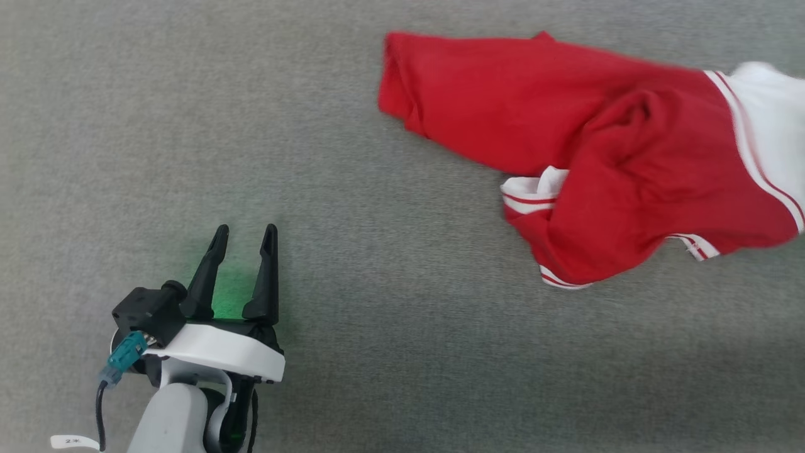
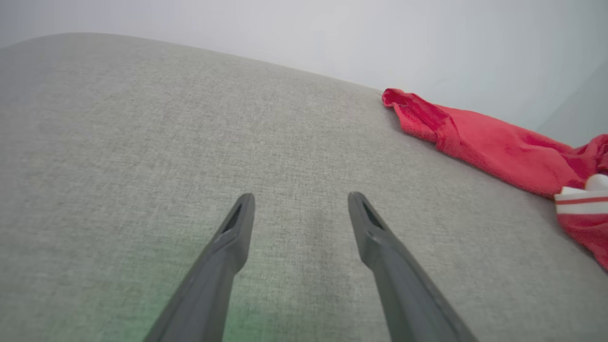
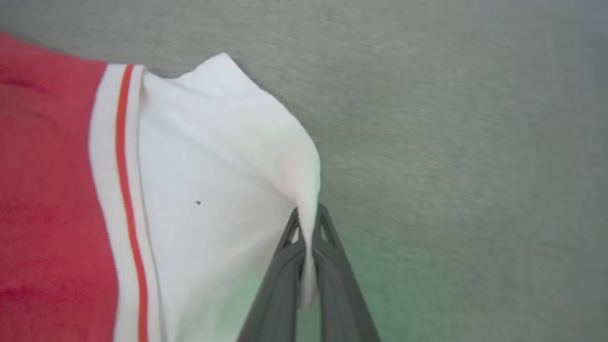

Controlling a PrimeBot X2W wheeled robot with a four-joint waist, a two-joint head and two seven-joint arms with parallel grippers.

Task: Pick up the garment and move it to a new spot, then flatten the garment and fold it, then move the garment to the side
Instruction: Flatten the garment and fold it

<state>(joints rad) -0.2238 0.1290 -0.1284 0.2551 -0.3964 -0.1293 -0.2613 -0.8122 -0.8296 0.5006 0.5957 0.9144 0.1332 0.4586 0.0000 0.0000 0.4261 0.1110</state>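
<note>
Right claw (image 3: 308,214) is clamped shut on a thin pinch of the white sleeve (image 3: 213,156), with the cloth squeezed between both fingers (image 3: 285,266) close to the tips. Left claw (image 1: 246,229) is spread open with nothing in it, well apart from the garment (image 1: 585,132).

The garment sits crumpled on the grey surface (image 1: 157,94), up in the right part of the head view. Its red body trails left and the white sleeve end runs off the right edge.

My read is that this is the "move it to a new spot" bit. That grip is pretty skimpy, so I'd go smooth and slow, because a jerk could pop the sleeve right out. Lift enough that the bunch clears the surface rather than scrunching up more. Aim for a spot with room to spread it flat afterwards. The idle claw could come in for the far hem once it's set down.

Pose-wise, the left forearm comes up from the bottom left of the head view, fingers pointing up the view and leaning a touch right, low over bare surface. On the right, the fingers meet the sleeve at its outer edge, and the cloth tents into a ridge running into them.
</note>
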